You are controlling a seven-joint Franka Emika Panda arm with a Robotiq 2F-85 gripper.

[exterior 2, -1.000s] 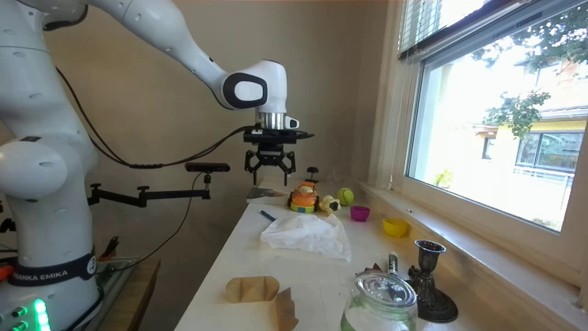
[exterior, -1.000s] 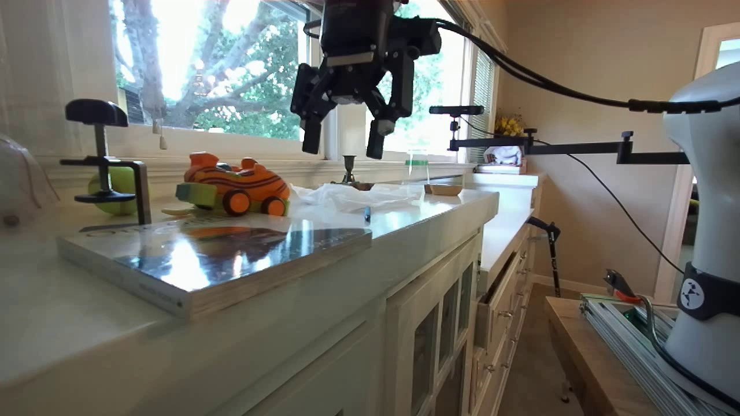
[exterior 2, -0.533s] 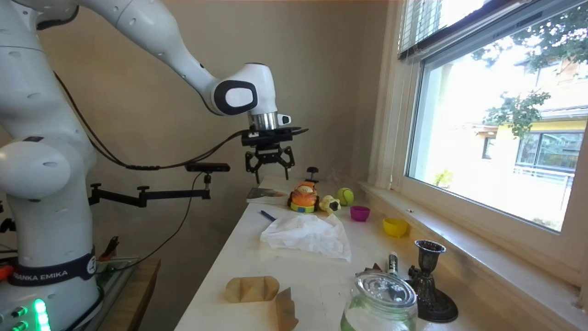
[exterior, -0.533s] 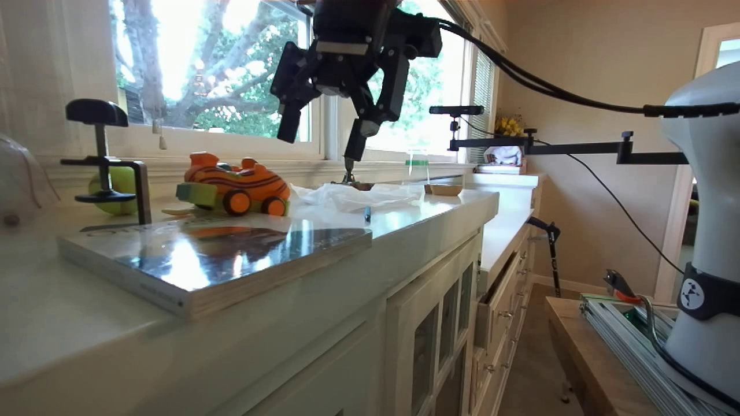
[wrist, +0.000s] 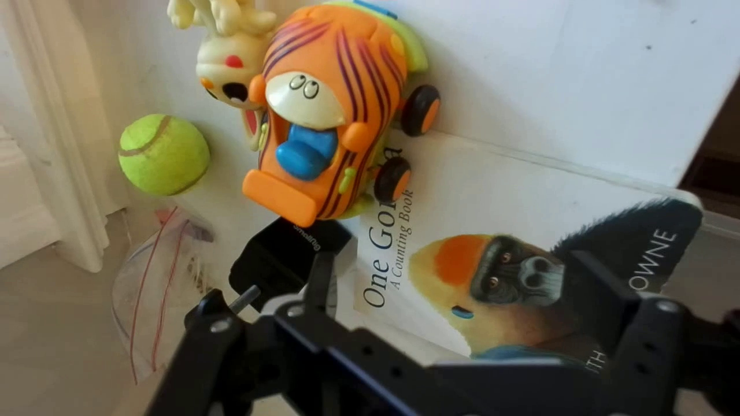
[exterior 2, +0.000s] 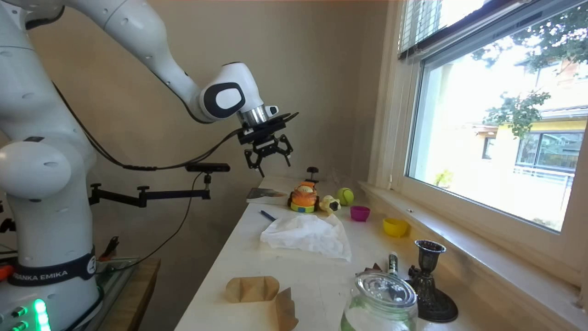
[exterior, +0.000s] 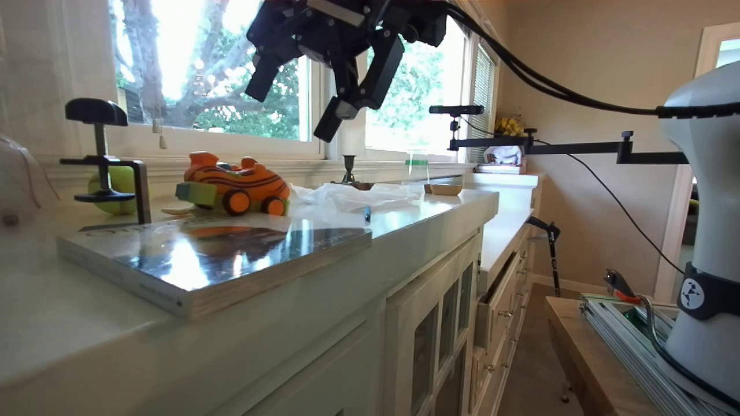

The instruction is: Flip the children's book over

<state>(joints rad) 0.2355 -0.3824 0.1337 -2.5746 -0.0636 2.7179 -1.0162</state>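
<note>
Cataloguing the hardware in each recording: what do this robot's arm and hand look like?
The arm is white with rounded links, a black-ringed oval near the wrist and a silvery collar. The hand is black and angular, with two jointed fingers. Black cables run between arm and hand. Low down, a dark band shows white lettering, "EMIKA" readable, above a green light.

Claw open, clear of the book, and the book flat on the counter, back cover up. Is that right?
Almost: the book lies front cover up. The wrist view shows its gorilla picture and the words "A Counting Book". The rest holds: claw open, book flat.
</note>
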